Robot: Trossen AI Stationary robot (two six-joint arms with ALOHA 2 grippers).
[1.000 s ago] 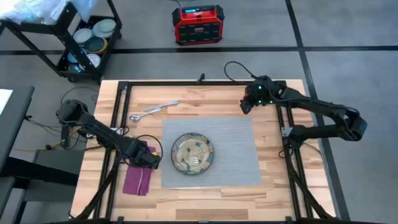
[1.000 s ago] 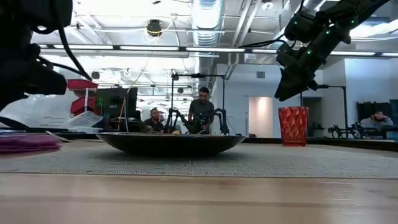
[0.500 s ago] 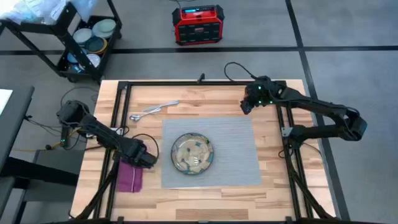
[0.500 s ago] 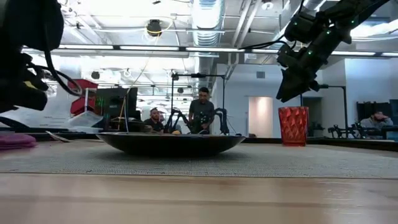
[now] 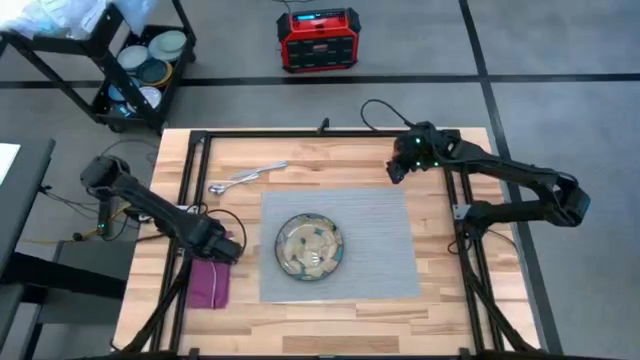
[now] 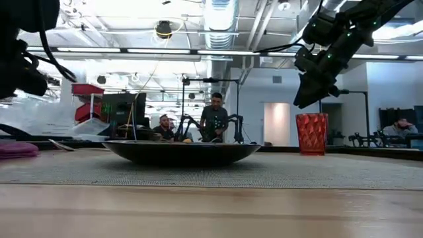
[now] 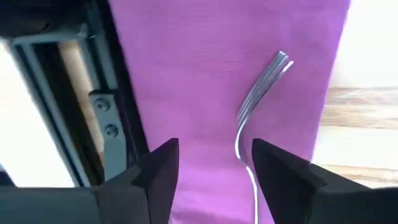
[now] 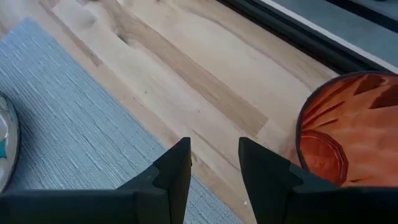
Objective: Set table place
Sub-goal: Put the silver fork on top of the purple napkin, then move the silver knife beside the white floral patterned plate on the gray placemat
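magenta cloth napkin lies left of the mat, a thin steel fork on it: slippery, so pinch its handle. left gripper hovers above, parted, empty; right gripper parted, empty, beside the cup.

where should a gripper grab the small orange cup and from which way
Grip the small orange faceted cup at its rim, coming down from above with one finger inside and one outside. It stands upright with its mouth open on the wooden table, its walls narrowing toward the base.
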